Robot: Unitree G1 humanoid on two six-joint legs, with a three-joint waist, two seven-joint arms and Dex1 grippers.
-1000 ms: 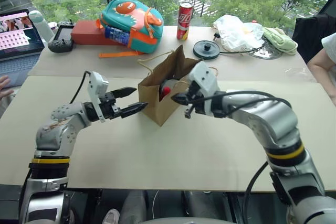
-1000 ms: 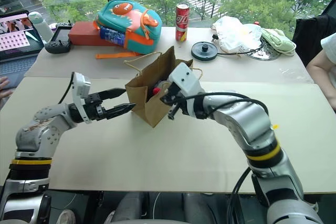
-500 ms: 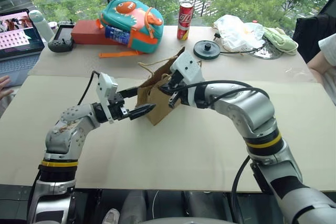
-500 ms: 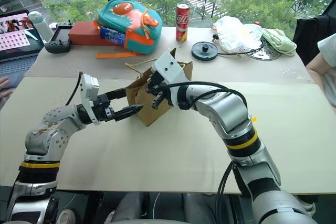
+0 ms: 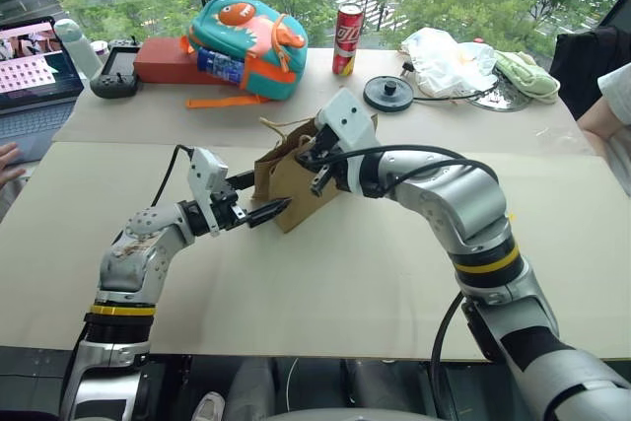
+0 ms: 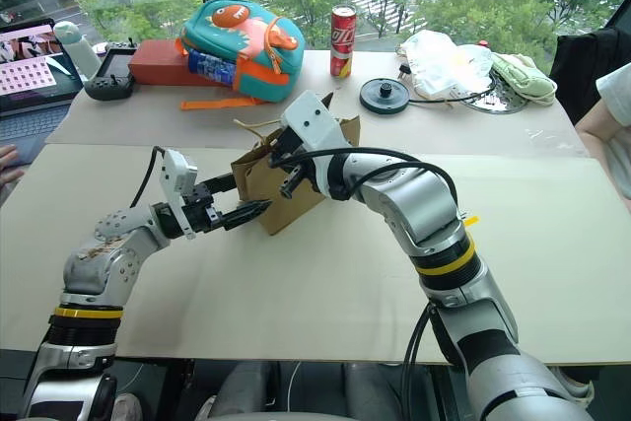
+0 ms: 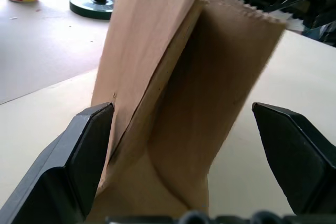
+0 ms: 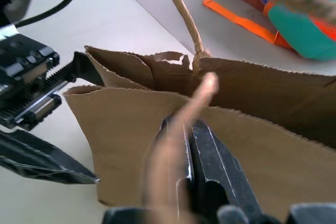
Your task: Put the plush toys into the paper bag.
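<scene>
Left gripper [image 5: 258,196] level, spread around paper bag [image 5: 288,176]

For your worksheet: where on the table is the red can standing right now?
The red can stands at the table's far edge by the window, between the teal backpack and the black disc.

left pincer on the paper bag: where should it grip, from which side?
Probably the narrow gusseted end of the paper bag, from the robot's left, level. That end faces the open left pincer, whose fingers already straddle it. The shut right pincer is at the bag's top rim.
</scene>
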